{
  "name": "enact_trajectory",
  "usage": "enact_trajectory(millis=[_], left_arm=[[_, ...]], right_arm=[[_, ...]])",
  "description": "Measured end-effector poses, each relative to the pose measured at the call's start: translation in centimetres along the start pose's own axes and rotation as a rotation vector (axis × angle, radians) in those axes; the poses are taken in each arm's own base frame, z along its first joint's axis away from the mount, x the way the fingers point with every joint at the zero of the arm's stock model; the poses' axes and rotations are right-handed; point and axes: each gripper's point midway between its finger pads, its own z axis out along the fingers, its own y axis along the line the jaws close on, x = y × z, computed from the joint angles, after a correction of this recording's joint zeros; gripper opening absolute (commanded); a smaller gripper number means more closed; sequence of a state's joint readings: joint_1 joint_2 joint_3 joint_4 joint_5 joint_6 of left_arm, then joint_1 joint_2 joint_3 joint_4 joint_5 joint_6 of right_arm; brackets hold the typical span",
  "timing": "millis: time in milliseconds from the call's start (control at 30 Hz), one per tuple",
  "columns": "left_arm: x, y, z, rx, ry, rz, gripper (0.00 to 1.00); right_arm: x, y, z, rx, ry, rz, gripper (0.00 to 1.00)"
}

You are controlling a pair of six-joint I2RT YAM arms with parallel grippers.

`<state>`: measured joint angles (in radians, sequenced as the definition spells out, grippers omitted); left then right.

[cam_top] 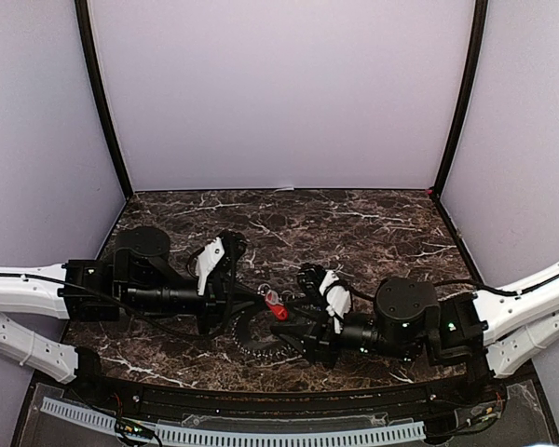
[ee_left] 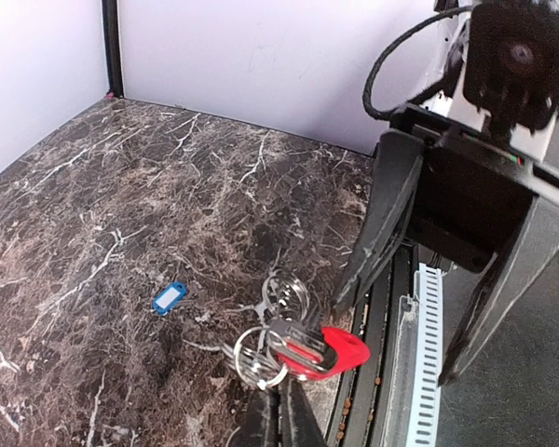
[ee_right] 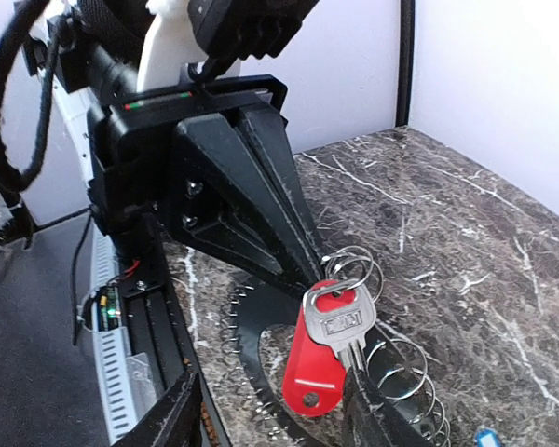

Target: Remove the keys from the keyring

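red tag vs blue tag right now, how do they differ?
Pose: the red tag hangs in the air from split rings at the left gripper's shut fingers; the blue tag lies flat on the table.
Company: the red tag shares its rings with a silver key; the blue tag lies alone.
Face: the blue tag shows a pale label window; the red tag shows none.
Both are small oblong tags.

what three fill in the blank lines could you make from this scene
1. The left pincer is ___ on the wire rings carrying the silver key and red tag.
2. The blue key tag lies loose on the ___, apart from those rings.
3. The right pincer has its jaws ___, with nothing between them.
Missing words: shut; table; open
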<state>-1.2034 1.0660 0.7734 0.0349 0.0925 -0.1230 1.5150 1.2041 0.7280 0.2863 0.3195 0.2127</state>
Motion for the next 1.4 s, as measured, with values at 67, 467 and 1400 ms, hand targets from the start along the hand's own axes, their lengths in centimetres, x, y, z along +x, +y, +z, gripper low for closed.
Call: enact_trajectory(millis=[67,467,1400], left_arm=[[-0.2,0.2,0.0,-0.002,0.006,-0.023,0.0],[1.3,0.5,0.5,0.003,0.077,-0.066,0.0],[2.3,0.5,0.3,0.003,0.12,-0.077,0.0]], right_arm=[[0.4,-0.3,0.4,0.053,0.015,-0.063,0.56],[0.5,-2.6,1.9,0.258,0.066,-0.298,0.49],[2.0,-3.0,3.1,0.368,0.16,-0.476,0.08]])
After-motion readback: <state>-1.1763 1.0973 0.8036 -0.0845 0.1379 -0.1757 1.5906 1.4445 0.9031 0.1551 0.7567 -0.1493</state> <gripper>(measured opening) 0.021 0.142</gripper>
